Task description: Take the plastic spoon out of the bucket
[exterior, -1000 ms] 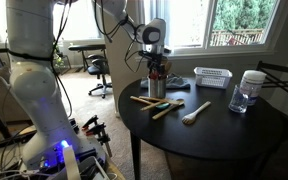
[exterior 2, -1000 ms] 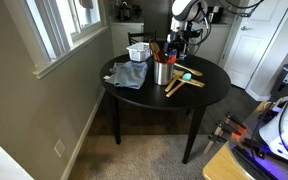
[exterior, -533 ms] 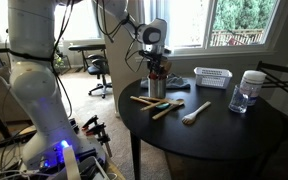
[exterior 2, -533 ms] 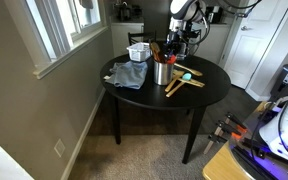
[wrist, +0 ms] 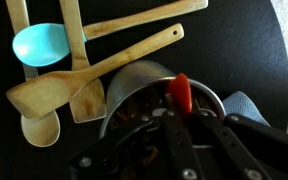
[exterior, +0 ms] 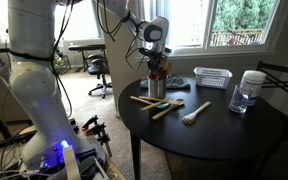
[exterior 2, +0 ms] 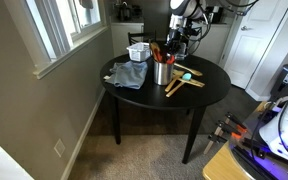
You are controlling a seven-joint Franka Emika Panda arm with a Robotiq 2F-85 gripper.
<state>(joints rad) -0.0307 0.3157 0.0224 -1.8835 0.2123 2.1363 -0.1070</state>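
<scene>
Wrist view: the gripper (wrist: 179,118) hung directly over the metal bucket (wrist: 134,85), jaws pinched narrow on the red plastic spoon (wrist: 181,90). The spoon's lower end sat inside the pail w/ other utensils. In both exterior views the bucket (exterior: 156,87) (exterior 2: 163,73) stood upright on a round black table (exterior: 219,135). Wooden spatulas (wrist: 74,85) & a turquoise spoon (wrist: 39,44) lay on the tabletop just beside it. A white slotted basket (exterior: 212,76) & clear jar (exterior: 248,90) stood well apart from the pail.
</scene>
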